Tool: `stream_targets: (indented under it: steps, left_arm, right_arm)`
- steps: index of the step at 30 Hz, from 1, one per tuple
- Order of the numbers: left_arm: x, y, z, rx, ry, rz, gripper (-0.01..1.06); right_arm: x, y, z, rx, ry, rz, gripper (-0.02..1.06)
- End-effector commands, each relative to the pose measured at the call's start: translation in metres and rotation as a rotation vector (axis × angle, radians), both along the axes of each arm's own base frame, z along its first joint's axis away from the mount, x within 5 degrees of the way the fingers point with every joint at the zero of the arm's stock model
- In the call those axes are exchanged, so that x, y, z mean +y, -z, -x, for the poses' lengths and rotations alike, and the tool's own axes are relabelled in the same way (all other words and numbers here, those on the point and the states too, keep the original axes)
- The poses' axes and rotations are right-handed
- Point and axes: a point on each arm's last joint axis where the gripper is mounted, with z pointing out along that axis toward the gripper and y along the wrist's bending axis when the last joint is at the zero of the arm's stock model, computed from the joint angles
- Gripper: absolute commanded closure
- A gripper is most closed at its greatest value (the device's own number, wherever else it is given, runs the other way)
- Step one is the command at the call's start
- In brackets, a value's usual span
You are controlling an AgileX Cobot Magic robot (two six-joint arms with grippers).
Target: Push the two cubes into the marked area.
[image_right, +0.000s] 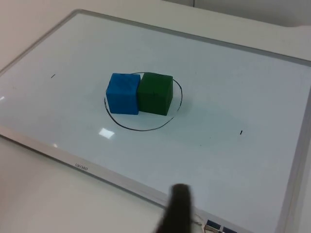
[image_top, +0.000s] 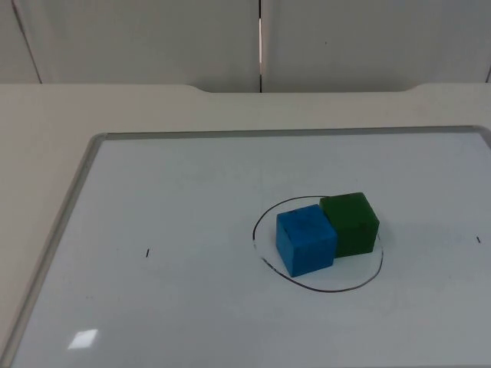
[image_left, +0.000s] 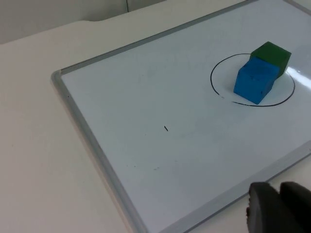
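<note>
A blue cube and a green cube stand side by side, touching, inside a black drawn ring on the whiteboard. The green cube's far right edge reaches the ring line. The left wrist view has the blue cube in front of the green cube, far from my left gripper, which is shut with nothing in it near the board's frame. My right gripper hangs over the board's near frame, well back from the blue cube and green cube.
The whiteboard has a raised grey frame and lies on a cream table top. Two short black tick marks sit left and right of the ring. A grey partition wall closes the back.
</note>
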Motion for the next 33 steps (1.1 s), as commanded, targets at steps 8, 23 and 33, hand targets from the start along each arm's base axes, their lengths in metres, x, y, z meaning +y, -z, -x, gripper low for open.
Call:
stream_targets:
  steps: [8, 23, 33]
  left_arm:
    - [-0.0009, 0.0012, 0.0002, 0.006, 0.005, 0.008, 0.0]
    - [-0.0009, 0.0012, 0.0002, 0.005, 0.006, 0.006, 0.0]
    - [-0.0009, 0.0012, 0.0002, -0.001, 0.012, -0.004, 0.0]
  right_arm:
    - [-0.0003, 0.0003, 0.0002, -0.009, -0.002, 0.006, 0.12]
    - [-0.0003, 0.0003, 0.0002, -0.009, -0.002, 0.006, 0.12]
    - [-0.0003, 0.0003, 0.0002, -0.009, -0.002, 0.006, -0.01]
